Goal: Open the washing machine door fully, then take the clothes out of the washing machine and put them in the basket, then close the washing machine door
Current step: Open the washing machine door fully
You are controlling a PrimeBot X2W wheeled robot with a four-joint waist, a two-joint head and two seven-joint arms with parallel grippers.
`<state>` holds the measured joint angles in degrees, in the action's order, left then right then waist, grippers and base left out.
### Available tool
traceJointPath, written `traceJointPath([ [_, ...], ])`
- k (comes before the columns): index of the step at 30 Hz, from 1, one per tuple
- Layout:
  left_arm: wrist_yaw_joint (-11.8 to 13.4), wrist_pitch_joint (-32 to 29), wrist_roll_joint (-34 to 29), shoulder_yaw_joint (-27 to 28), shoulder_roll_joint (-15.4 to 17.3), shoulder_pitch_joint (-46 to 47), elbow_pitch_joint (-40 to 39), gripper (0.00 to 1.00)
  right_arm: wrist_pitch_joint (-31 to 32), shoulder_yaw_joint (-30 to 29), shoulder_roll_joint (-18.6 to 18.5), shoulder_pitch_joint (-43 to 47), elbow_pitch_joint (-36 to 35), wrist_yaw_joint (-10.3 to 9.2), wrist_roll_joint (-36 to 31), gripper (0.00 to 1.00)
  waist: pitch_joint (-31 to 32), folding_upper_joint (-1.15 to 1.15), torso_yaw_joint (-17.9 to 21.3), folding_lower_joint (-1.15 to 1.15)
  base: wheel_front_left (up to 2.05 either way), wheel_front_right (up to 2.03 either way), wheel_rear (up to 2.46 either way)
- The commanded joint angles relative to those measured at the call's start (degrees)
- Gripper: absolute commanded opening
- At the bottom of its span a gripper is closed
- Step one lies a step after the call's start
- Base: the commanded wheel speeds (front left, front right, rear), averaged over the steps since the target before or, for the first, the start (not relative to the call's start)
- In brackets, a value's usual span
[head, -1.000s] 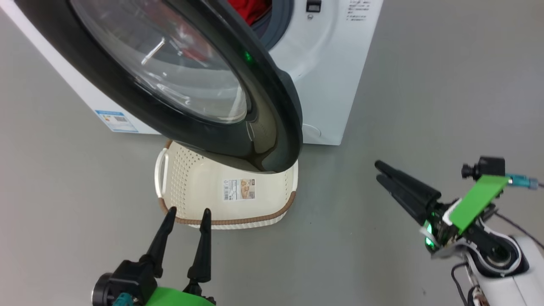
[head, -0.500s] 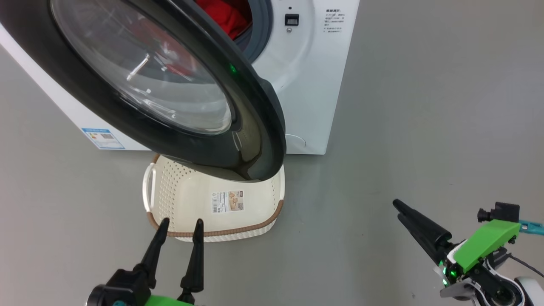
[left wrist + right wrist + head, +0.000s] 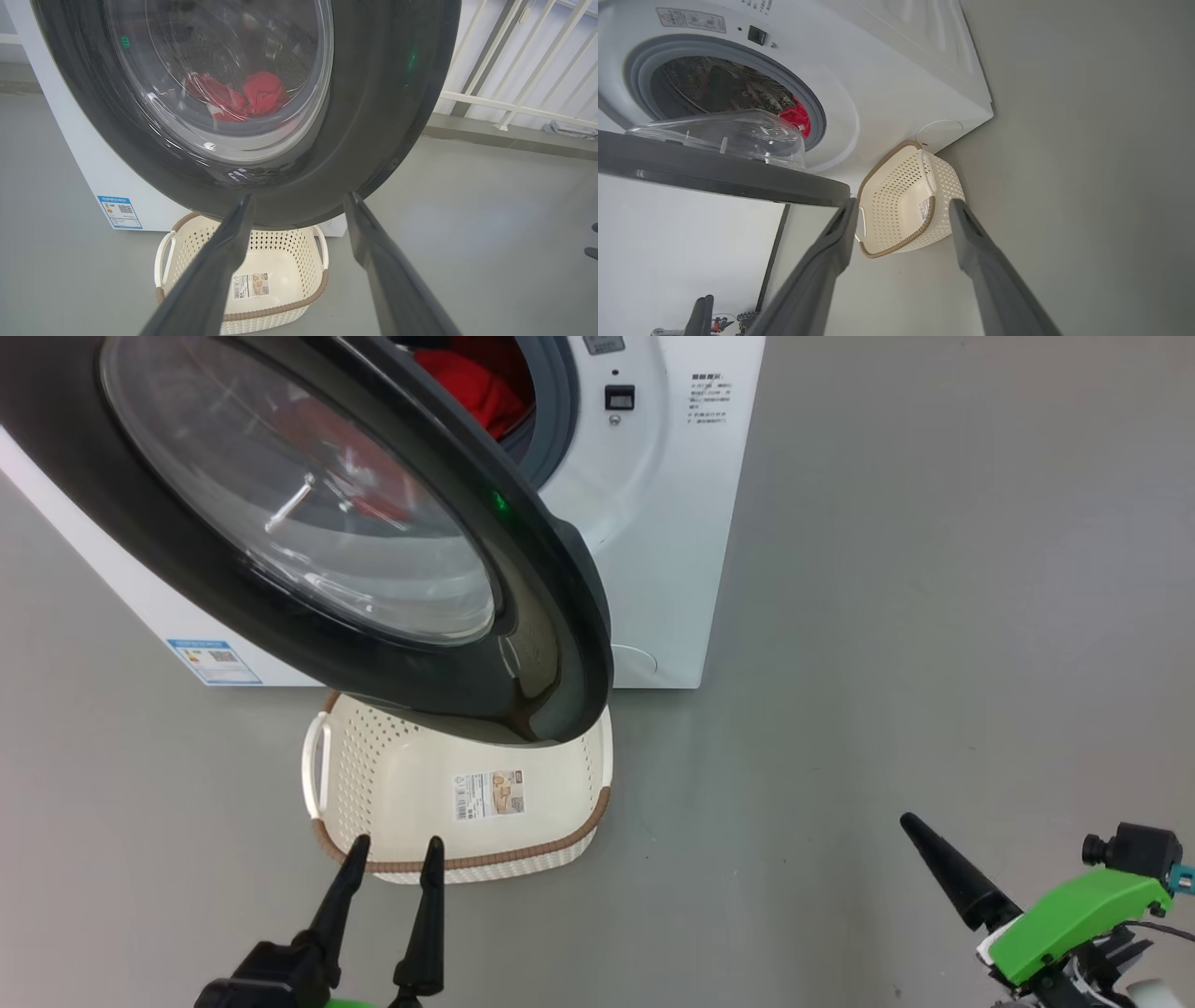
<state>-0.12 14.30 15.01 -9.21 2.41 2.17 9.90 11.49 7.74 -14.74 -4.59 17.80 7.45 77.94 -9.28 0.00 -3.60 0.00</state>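
You see the washing machine door (image 3: 551, 597) jutting outward over the basket (image 3: 523, 854); left gripper (image 3: 397, 845) and right gripper (image 3: 901, 205) stand spread, empty.

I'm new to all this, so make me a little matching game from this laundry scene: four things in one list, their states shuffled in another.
1 washing machine door
2 clothes
3 basket
4 left gripper

A cream-white, empty
B red, inside the washing machine
C open, holding nothing
D swung open

Pairs: 1-D, 2-B, 3-A, 4-C
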Motion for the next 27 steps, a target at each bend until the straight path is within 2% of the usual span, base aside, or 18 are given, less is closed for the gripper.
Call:
traceJointPath([
  [1, -0.4, 0.7, -0.6, 2.0, 0.5, -0.2, -0.9, 1.0, -3.7, 3.2, -2.5, 0.3, -0.9, 0.03, -2.0, 1.0, 0.2, 0.0, 0.0, 0.0, 0.0, 0.0, 0.0],
  [12, -0.8, 0.7, -0.8, 2.5, 0.5, -0.7, -0.3, 1.0, -21.6, 16.2, -8.6, -0.6, 1.2, 0.03, -5.2, 1.0, 1.0, 0.0, 0.4, 0.0, 0.0, 0.0, 0.0],
  [19, -0.9, 0.7, -0.8, 2.6, 0.5, -0.7, -0.2, 1.0, -26.1, 21.3, -10.9, -2.1, 3.5, 0.03, -7.9, 1.0, 0.9, 0.0, 0.6, 0.0, 0.0, 0.0, 0.0],
  [21, -0.9, 0.7, -0.8, 2.7, 0.5, -0.7, -0.2, 1.0, -26.4, 21.6, -11.1, -2.6, 4.3, 0.03, -9.4, 1.0, 0.8, 0.0, 0.7, 0.0, 0.0, 0.0, 0.0],
  [27, -0.8, 0.7, -0.8, 2.9, 0.5, -0.4, -0.2, 1.0, -26.5, 14.7, -8.9, -2.0, 3.5, 0.03, -18.1, 1.0, 0.5, 0.0, 0.8, 0.0, 0.0, 0.0, 0.0],
])
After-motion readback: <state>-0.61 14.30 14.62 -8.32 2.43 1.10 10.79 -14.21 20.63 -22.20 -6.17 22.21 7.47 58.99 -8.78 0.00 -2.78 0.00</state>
